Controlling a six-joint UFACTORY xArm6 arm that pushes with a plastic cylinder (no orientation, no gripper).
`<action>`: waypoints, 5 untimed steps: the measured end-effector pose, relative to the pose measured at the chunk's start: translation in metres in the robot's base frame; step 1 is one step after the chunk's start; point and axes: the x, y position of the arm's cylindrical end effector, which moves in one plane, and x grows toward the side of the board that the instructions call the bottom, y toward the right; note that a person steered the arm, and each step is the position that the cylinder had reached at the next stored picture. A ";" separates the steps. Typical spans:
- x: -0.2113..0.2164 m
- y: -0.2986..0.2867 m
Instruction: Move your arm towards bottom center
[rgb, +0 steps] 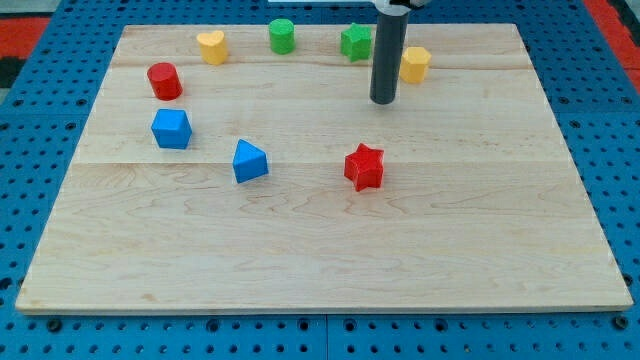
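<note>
My tip (383, 101) stands on the wooden board (320, 250) in the upper right part of the view. It is just left of and below the yellow block (415, 64) and below the green star (355, 41). The red star (364, 167) lies below the tip, near the board's middle. The blue triangular block (249, 160) and the blue cube (171, 128) lie to the left. The red cylinder (164, 80), the yellow heart (211, 46) and the green cylinder (282, 36) lie along the upper left.
The board rests on a blue pegboard table (320, 340) that shows on all sides. A red patch (30, 30) shows at the top left corner.
</note>
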 end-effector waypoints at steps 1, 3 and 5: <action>0.019 0.084; 0.169 0.127; 0.224 -0.007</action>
